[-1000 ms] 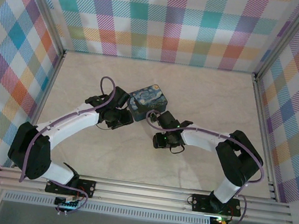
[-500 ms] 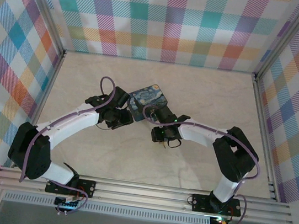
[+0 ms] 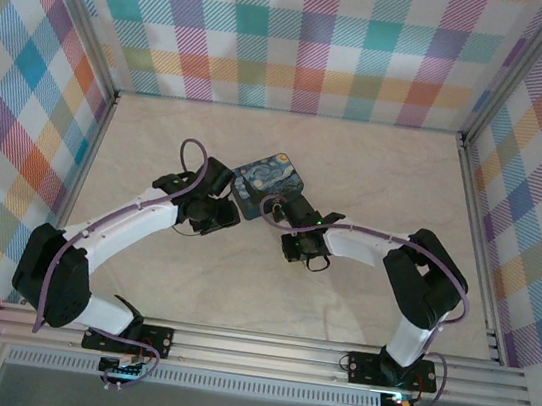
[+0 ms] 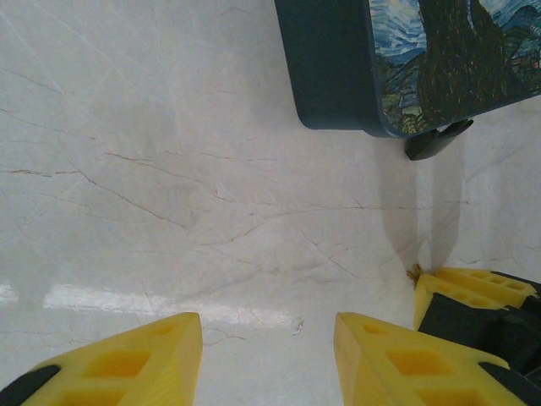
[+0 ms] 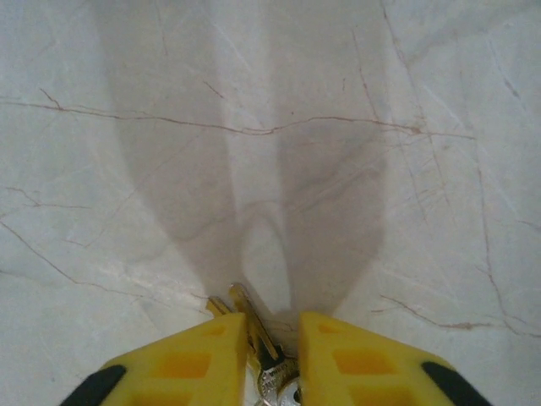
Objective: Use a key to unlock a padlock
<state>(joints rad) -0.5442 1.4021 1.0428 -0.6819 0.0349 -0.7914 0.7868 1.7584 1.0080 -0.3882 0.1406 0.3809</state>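
While L fingers (image 4: 127, 365) stand apart, R fingers (image 5: 182, 364) close around small, thin brass-coloured keys (image 5: 254, 331).

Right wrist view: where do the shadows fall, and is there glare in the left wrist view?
Right wrist view: two soft shadows run from the right gripper away across the table; the keys sit between its fingers. Left wrist view: a pale glare band lies on the table near the left gripper.
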